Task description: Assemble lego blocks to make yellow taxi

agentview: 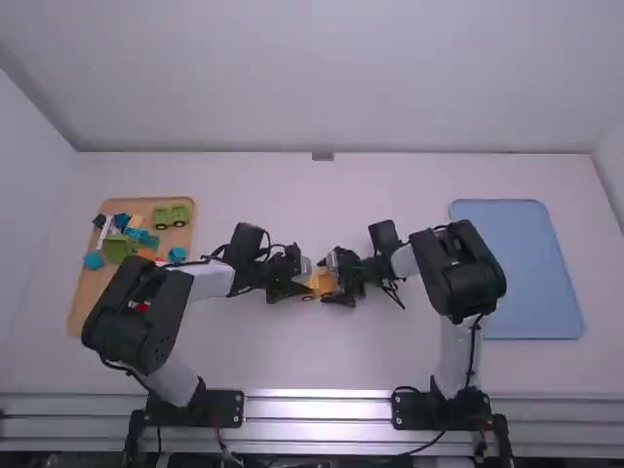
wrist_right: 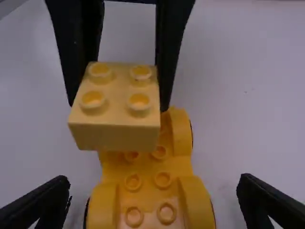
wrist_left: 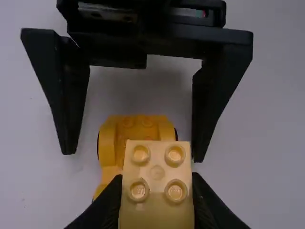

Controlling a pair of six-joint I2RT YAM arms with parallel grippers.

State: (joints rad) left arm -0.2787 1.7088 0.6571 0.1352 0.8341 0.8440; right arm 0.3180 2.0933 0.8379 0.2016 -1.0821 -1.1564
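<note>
The landmark is the yellow, four-wheeled plastic car base (wrist_right: 147,168) on the white bench (agentview: 292,356), between the two arms. The left claw (agentview: 308,282) grips a pale yellow, square, four-stud plastic block (wrist_right: 116,106) over one end of the base, hiding some of its studs; I cannot tell whether block and base touch. The right claw (agentview: 331,281) is wide, its fingers on either side of the base. Together the claws crowd the space around the base.

Well apart, to the left of the base, lies a tan, rectangular tray (agentview: 90,291) with a green, wheeled plastic vehicle base (agentview: 171,215), a squarish olive-green block (agentview: 117,249) and assorted blue pieces (agentview: 121,221). The left arm covers part of this tray. Well apart to the right of the base lies a flat, blue, rectangular tray (agentview: 512,273).
</note>
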